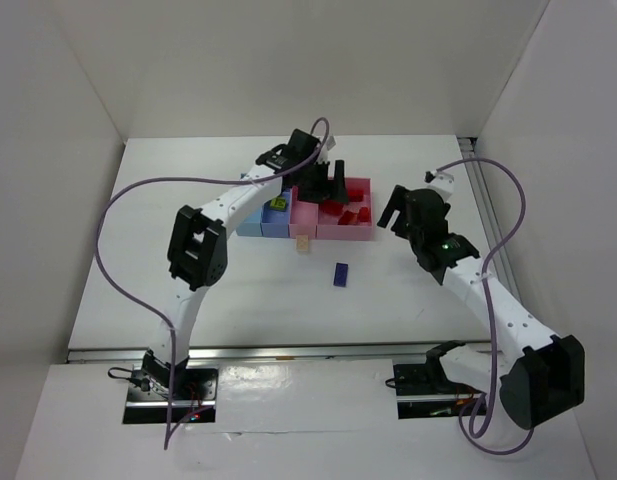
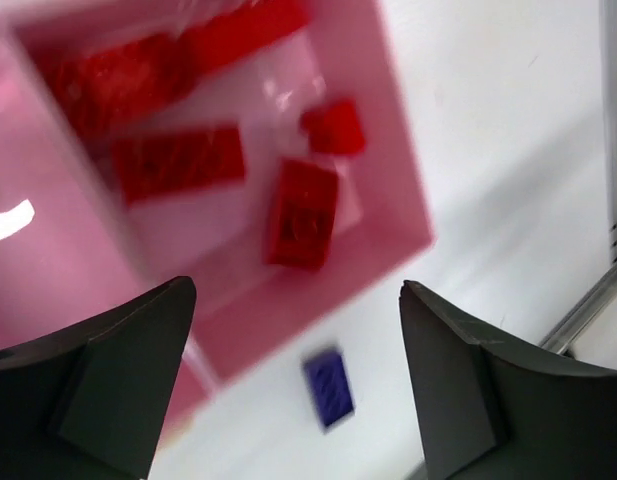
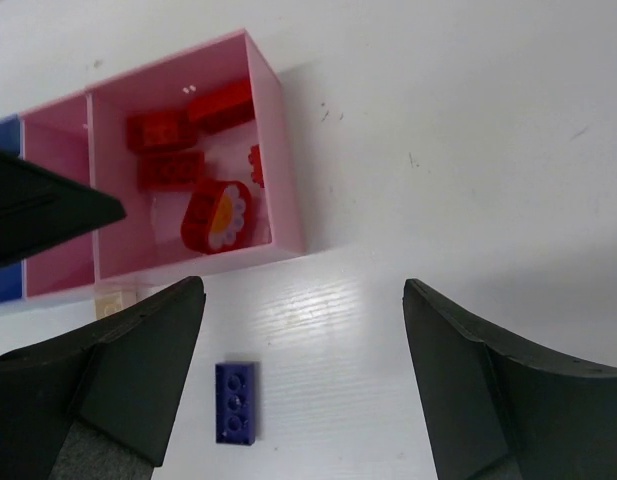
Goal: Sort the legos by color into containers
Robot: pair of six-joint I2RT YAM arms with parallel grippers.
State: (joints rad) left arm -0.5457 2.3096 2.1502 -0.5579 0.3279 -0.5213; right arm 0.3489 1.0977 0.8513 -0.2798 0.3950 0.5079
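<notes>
Red legos (image 3: 173,165): in the wide pink bin (image 3: 278,150) (one has a flower face).
Blue lego (image 3: 235,402): on the table (image 3: 468,150), near the bin's front.
Tan lego (image 1: 304,244): just beside the bins' front.
Left end effector (image 2: 296,300): over the pink bin, jaws spread wide, holding nothing.
Right end effector (image 3: 303,290): jaws wide apart, holding nothing.

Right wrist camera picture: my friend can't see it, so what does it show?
A wide pink bin holds several red legos, one with a white and yellow flower on it. Nearer the camera, a dark blue lego lies alone on the white table. The open right gripper frames the bottom of the picture.
</notes>
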